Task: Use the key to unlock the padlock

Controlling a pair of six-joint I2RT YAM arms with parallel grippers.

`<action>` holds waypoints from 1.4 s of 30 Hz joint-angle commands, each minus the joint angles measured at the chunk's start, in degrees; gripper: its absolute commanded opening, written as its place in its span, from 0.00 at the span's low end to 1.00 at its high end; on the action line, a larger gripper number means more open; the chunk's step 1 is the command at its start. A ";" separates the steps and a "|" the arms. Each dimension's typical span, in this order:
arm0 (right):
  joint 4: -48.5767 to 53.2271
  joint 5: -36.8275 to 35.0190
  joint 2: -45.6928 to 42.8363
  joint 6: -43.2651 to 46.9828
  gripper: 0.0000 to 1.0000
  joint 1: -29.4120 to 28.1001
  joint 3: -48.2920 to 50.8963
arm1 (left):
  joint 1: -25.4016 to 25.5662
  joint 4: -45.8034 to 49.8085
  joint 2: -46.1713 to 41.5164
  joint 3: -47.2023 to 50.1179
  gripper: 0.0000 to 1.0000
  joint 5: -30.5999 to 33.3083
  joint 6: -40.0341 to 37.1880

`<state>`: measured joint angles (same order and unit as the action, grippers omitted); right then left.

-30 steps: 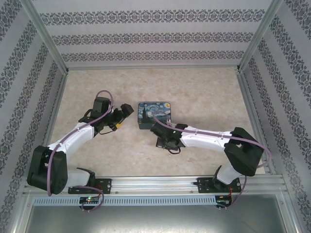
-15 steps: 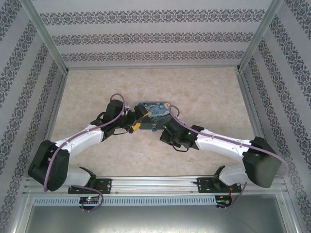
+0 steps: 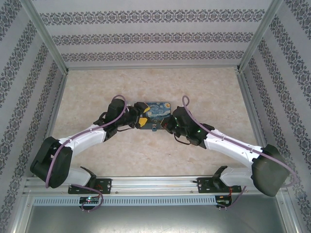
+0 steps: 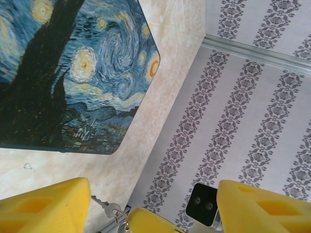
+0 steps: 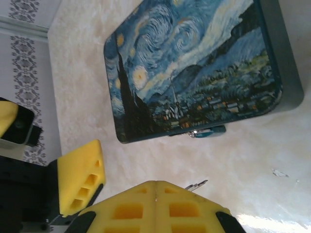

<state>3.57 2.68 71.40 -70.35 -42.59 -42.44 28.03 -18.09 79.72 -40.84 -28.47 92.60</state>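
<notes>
The teal padlock [image 5: 210, 131] hangs on the front wall of the Starry-Night tin [image 5: 194, 68], its silvery shackle at its left end; from above the padlock [image 3: 153, 128] is a small dot at the tin's [image 3: 156, 111] near edge. My right gripper [image 5: 155, 183] is shut on the key [image 5: 197, 184], whose thin tip pokes out a short way below the padlock, apart from it. My left gripper [image 4: 153, 194] is open by the tin's near-left corner, gripping nothing. Between its fingers [image 4: 43, 206] show the right gripper's yellow tip and the key [image 4: 103, 205] on its ring.
The two grippers stand close together at the tin's front, left [image 3: 141, 119] and right [image 3: 167, 127]. Patterned walls [image 3: 155, 36] close in the marbled tabletop [image 3: 204, 87] on three sides. An aluminium rail [image 3: 155, 184] runs along the near edge.
Both arms have swung forward and inward to the tin's front. The left gripper's jaws have narrowed but still stand apart. The right gripper has stayed shut on the key.
</notes>
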 commanded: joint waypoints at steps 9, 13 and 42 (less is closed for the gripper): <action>-6.65 2.15 4.02 -0.37 0.00 0.86 -8.67 | 2.77 -11.90 6.35 -1.71 0.60 -0.74 13.02; -8.05 2.70 6.14 -0.68 0.00 0.58 -10.47 | 3.23 -14.46 8.03 -2.18 0.59 -0.70 14.78; -11.52 3.34 8.82 -2.94 0.00 0.07 -8.09 | 3.54 -21.67 12.03 -2.06 0.39 0.61 18.54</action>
<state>-6.31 5.48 79.02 -72.34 -42.15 -51.11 30.44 -35.35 91.07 -42.02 -28.27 109.36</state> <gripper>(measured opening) 0.066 0.393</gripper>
